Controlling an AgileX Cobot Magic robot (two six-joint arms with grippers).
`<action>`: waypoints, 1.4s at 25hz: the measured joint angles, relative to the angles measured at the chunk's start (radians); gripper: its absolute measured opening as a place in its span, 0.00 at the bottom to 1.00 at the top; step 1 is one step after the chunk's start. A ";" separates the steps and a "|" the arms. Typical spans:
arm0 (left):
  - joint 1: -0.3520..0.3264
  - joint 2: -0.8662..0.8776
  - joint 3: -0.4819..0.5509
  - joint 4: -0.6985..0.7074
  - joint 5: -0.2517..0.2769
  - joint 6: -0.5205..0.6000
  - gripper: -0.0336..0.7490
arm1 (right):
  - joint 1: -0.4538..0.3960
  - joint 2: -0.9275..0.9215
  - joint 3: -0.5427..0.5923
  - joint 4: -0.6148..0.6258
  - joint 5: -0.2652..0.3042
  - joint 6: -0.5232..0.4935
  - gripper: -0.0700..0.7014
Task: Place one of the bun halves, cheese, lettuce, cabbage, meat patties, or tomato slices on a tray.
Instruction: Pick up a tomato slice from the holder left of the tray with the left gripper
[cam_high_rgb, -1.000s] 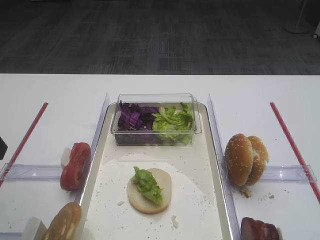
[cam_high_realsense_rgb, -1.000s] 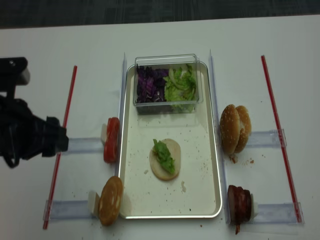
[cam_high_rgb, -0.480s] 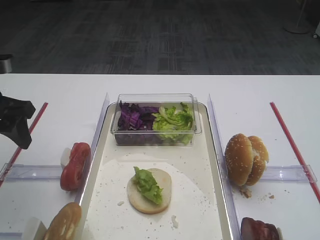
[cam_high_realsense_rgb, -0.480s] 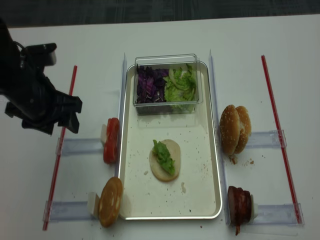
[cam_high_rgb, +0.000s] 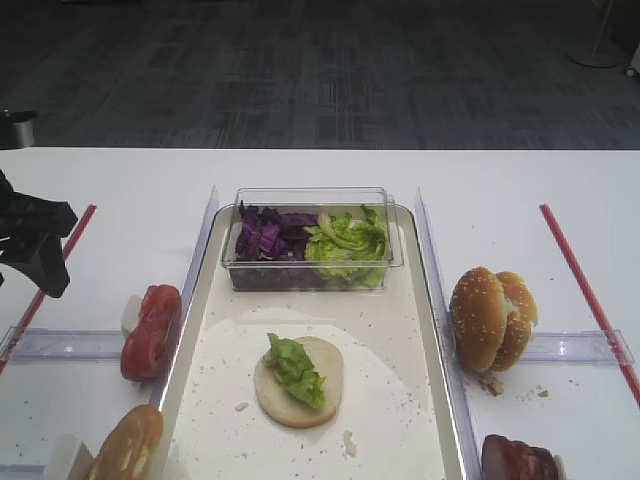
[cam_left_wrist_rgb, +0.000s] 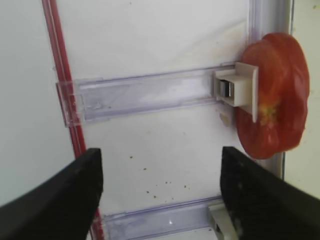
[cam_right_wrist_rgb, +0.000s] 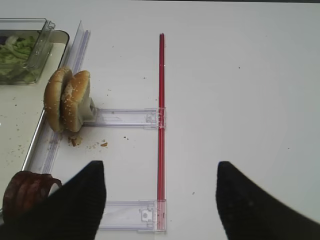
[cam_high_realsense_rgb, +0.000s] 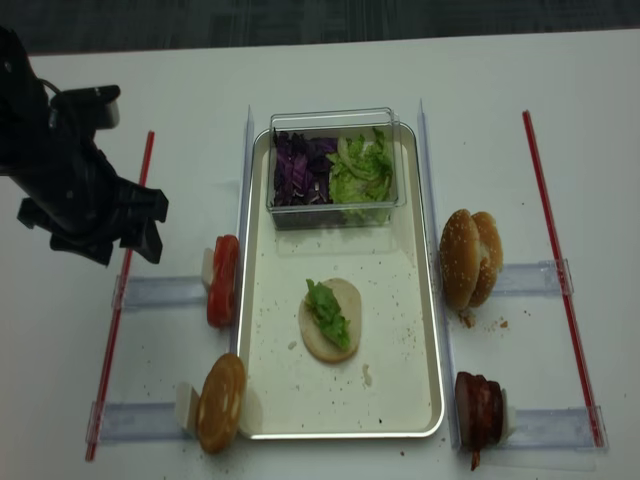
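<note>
The left end effector (cam_high_realsense_rgb: 105, 235) hangs above the counter (cam_high_realsense_rgb: 330, 70) with its fingers (cam_left_wrist_rgb: 60, 200) spread apart and nothing between them. Just to its right, on a clear rail (cam_left_wrist_rgb: 150, 92), stand the tomato slices (cam_left_wrist_rgb: 272, 95), upright on edge against a small white block (cam_left_wrist_rgb: 240, 90) and not touched by the fingers. A red strip (cam_left_wrist_rgb: 62, 105) runs down the counter on the other side of the end effector. Beyond the tomato lies the tray (cam_high_realsense_rgb: 410, 330), with a pale bun base (cam_high_realsense_rgb: 330, 320) near its middle and a piece of lettuce (cam_high_realsense_rgb: 327, 308) on top of it. At the tray's far end a clear tub (cam_high_realsense_rgb: 335, 165) holds cabbage (cam_high_realsense_rgb: 298, 168) and more lettuce. A smooth bun (cam_high_realsense_rgb: 220, 400) half stands on edge on a second rail, nearer the camera than the tomato.

The right end effector (cam_right_wrist_rgb: 160, 200) is released too, its dark fingers wide apart over another red strip (cam_right_wrist_rgb: 161, 115). To its left two bun halves (cam_right_wrist_rgb: 67, 100) lean together on a rail, and nearer still sit what look like meat patties (cam_right_wrist_rgb: 25, 192), partly cut off by the frame edge
</note>
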 joint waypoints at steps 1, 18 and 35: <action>0.000 0.000 0.000 -0.002 0.000 0.020 0.63 | 0.000 0.000 0.000 0.000 0.000 0.000 0.74; -0.095 0.000 -0.042 -0.039 0.009 -0.055 0.63 | 0.000 0.000 0.000 0.000 0.000 0.000 0.74; -0.391 0.054 -0.113 0.061 0.085 -0.346 0.62 | 0.000 0.000 0.000 0.000 0.000 0.000 0.74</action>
